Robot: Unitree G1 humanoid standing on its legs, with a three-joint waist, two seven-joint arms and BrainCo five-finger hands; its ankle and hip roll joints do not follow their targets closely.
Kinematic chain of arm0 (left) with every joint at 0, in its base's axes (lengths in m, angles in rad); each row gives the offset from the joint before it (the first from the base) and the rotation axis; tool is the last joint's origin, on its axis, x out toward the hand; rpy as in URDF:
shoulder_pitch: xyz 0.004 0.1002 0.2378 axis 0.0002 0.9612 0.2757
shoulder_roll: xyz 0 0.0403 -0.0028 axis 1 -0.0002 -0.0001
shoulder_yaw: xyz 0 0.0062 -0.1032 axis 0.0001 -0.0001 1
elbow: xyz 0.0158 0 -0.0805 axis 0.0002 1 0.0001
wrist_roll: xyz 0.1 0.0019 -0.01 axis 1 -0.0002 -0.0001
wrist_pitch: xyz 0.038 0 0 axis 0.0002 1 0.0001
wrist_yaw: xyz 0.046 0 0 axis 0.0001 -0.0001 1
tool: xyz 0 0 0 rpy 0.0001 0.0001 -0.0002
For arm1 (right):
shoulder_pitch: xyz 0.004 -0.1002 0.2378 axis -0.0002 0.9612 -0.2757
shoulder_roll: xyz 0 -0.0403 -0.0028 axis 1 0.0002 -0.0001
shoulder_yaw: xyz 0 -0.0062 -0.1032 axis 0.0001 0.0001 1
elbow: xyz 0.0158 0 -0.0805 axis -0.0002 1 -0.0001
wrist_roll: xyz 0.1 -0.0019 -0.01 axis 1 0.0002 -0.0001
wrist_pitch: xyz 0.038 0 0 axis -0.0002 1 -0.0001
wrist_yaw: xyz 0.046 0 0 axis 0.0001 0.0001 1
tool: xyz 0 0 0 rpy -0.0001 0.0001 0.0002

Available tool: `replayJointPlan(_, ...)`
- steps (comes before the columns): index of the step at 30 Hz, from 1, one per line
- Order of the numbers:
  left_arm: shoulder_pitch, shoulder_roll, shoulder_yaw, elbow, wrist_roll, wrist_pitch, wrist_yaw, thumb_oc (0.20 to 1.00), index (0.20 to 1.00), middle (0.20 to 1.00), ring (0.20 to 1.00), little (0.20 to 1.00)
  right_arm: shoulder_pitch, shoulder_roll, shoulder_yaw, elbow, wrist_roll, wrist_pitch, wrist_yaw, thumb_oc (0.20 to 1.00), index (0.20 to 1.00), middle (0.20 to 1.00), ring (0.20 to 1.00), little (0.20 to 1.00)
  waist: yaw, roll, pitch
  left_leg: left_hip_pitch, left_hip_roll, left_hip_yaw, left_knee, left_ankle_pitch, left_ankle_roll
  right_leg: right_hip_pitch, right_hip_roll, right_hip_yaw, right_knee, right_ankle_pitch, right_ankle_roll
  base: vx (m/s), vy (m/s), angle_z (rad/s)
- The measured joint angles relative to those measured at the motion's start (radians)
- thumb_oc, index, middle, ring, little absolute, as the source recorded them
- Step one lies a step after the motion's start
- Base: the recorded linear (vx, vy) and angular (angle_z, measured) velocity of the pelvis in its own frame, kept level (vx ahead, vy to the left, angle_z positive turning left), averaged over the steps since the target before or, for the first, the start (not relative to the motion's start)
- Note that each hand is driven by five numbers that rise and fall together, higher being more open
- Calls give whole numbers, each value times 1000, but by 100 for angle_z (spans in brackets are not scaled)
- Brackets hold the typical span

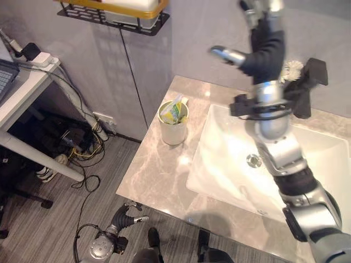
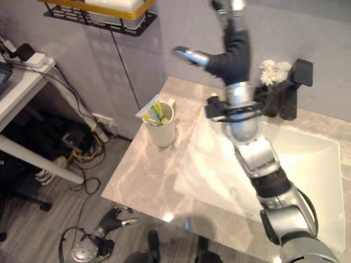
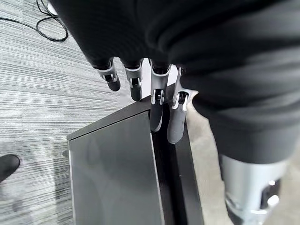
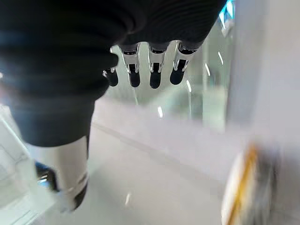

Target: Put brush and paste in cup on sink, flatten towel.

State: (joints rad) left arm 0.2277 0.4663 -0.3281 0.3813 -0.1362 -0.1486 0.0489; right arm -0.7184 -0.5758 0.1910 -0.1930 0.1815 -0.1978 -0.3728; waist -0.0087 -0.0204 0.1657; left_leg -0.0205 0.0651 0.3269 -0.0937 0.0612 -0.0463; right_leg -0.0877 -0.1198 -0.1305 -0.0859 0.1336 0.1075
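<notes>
The paste already stands in the cup (image 1: 173, 123) on the table (image 1: 159, 170), and my right hand (image 1: 258, 49), fingers (image 4: 154, 70) straight and empty, is raised, towel unflattened I judge.

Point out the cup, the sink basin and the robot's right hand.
cup (image 1: 173, 133), left eye view, its front wall.
sink basin (image 1: 230, 159), left eye view, its bare floor.
right hand (image 1: 264, 46), left eye view, its dark cover.

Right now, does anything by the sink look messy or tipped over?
Nothing looks spilled or tipped. The white cup stands upright on the marble counter beside the white basin, with a yellow-green tube leaning out over its rim. The right robot hand is raised above the basin.
</notes>
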Motion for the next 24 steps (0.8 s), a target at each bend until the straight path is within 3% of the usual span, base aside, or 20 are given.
replayJointPlan(3,8,10,17,39,0,1,2,1000,1000,1000,1000,1000,31,-35,-71,-5,-7,-3,-24,1000,1000,1000,1000,1000,-44,-15,6,4,-7,74,-4,-13,17,-40,-20,71,1,41,60,-131,13,-65)
replayJointPlan(4,-16,24,8,59,10,0,-10,1000,1000,1000,1000,1000,167,-149,-204,-39,-47,-17,-43,1000,1000,1000,1000,1000,-79,-12,13,-13,-7,70,-5,-13,33,-60,-25,125,15,62,94,-104,29,-17)
replayJointPlan(6,-14,50,8,62,24,1,-9,1000,1000,1000,1000,1000,240,-165,-294,-34,-59,-20,-70,1000,1000,1000,1000,1000,-101,-30,13,-17,-7,85,-5,-7,40,-68,-23,141,14,71,109,-124,17,-16)
replayJointPlan(7,-2,79,10,61,31,0,-11,1000,1000,1000,1000,1000,287,-141,-352,-34,-67,-27,-85,1000,1000,1000,1000,1000,-87,-53,4,-14,-12,114,-5,-7,40,-71,-29,115,-6,39,117,-104,-9,-56)
replayJointPlan(8,11,90,20,67,35,1,-11,1000,1000,1000,1000,1000,289,-114,-363,-31,-70,-27,-102,1000,1000,1000,1000,1000,-84,-65,0,-8,-12,136,-5,-9,41,-79,-37,76,-4,-13,74,-122,-16,-93)
replayJointPlan(9,17,69,37,68,38,10,-6,1000,1000,1000,1000,1000,339,-117,-401,-38,-79,-47,-112,1000,1000,1000,1000,1000,-58,-39,3,-8,22,177,-5,-10,40,-88,-35,-29,0,-68,79,-31,-18,-92)
replayJointPlan(11,18,72,42,68,38,21,9,1000,1000,1000,1000,1000,373,-123,-421,-40,-78,-51,-128,1000,1000,1000,1000,1000,-63,-23,6,-8,54,193,-4,-3,29,-87,-44,-49,56,-26,45,-59,-72,-48)
replayJointPlan(14,38,119,89,66,37,24,4,1000,1000,1000,1000,1000,551,-139,-531,-37,-91,-69,-127,1000,1000,1000,1000,1000,-34,-67,-21,3,63,201,1,16,-3,-39,-64,-27,103,-58,34,-39,-159,-10)
replayJointPlan(15,72,84,139,69,29,32,15,1000,1000,1000,1000,1000,603,-118,-575,-10,-109,-62,-144,1000,1000,1000,1000,1000,-22,-65,-24,23,83,208,1,26,-15,-23,-29,-12,73,-48,18,-15,-221,-30)
replayJointPlan(18,89,42,186,86,27,51,16,1000,1000,1000,1000,1000,713,-115,-631,28,-140,-39,-150,1000,1000,1000,1000,1000,-35,-45,-35,37,104,207,2,31,-23,28,-7,-14,-1,-21,5,-20,-267,-14)
replayJointPlan(24,54,-52,130,112,27,56,1,1000,1000,1000,1000,1000,796,-69,-631,128,-135,-21,-116,1000,1000,1000,1000,1000,-65,-13,-69,36,129,168,5,36,-60,52,11,-41,-10,-34,2,-60,-213,14)
